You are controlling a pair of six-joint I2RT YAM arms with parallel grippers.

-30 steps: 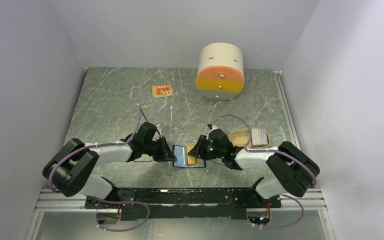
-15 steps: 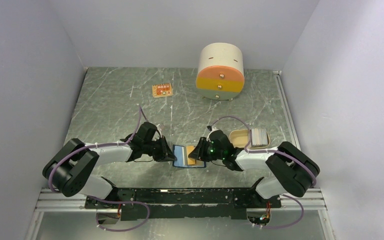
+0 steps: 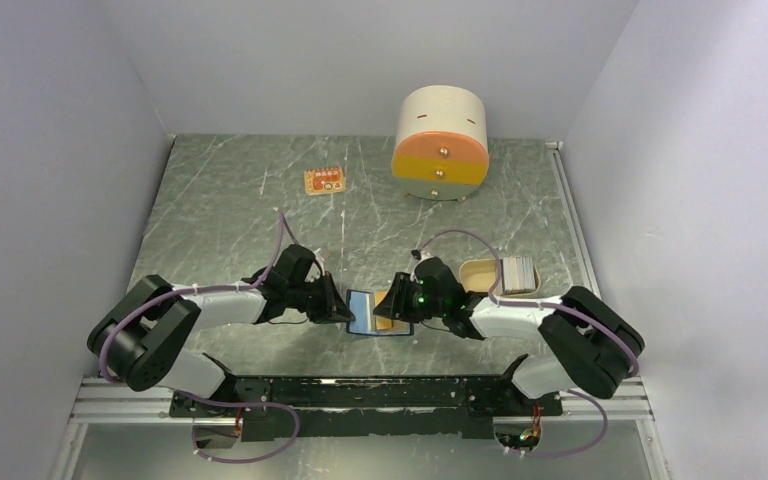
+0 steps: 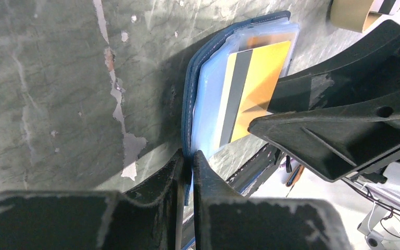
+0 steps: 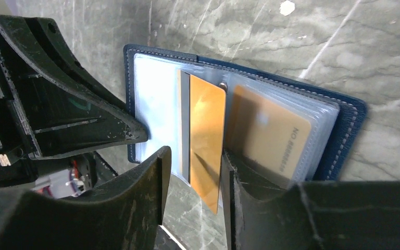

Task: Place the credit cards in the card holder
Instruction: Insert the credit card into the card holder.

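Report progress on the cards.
Done: one card sits in a sleeve of the holder. In hand: left gripper pinches the holder's edge; a gold card looks partway into a sleeve, between the open jaws of the right gripper. Left: seat it, then what looks like a card stack.

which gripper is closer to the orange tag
Left. The tag lies beyond and slightly left of the left gripper, pinching the holder; the right gripper sits further right.
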